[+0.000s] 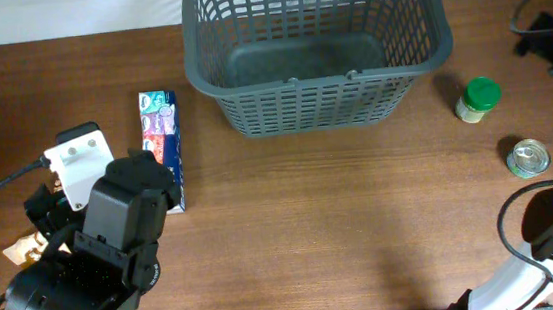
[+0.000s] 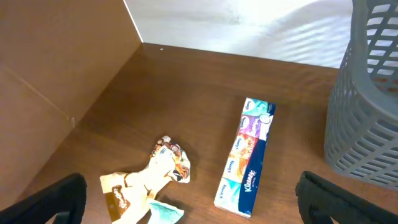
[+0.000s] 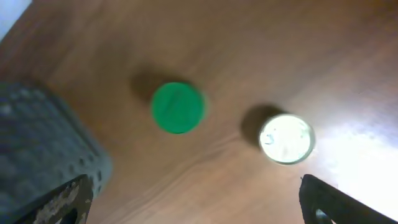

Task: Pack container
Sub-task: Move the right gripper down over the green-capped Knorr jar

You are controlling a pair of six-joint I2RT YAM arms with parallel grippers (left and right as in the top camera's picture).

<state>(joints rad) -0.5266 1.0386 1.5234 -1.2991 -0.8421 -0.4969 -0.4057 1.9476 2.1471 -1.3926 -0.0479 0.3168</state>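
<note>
Your container (image 1: 312,102) stands upright at the far edge of the desk (image 1: 343,229), about midway along it, open side up.

Your left gripper (image 2: 199,205) hangs over the left part of the desk with its fingers (image 2: 56,202) spread wide apart and nothing clamped. Below it you see a long tissue pack (image 2: 245,155) lying flat, one end pointing at the far edge. A crumpled snack wrapper (image 2: 149,180) lies closer to the left edge, apart from the pack. The container's slotted wall fills the right side of that wrist view, near the pack but not touching it.

Your right gripper (image 3: 199,202) is also wide apart and grips nothing, over the right part of the desk. Under it a green-lidded jar (image 3: 178,107) stands upright just beside the container's right side. A tin can (image 3: 286,138) stands near the jar, further toward the near and right edges, and the two do not touch.
</note>
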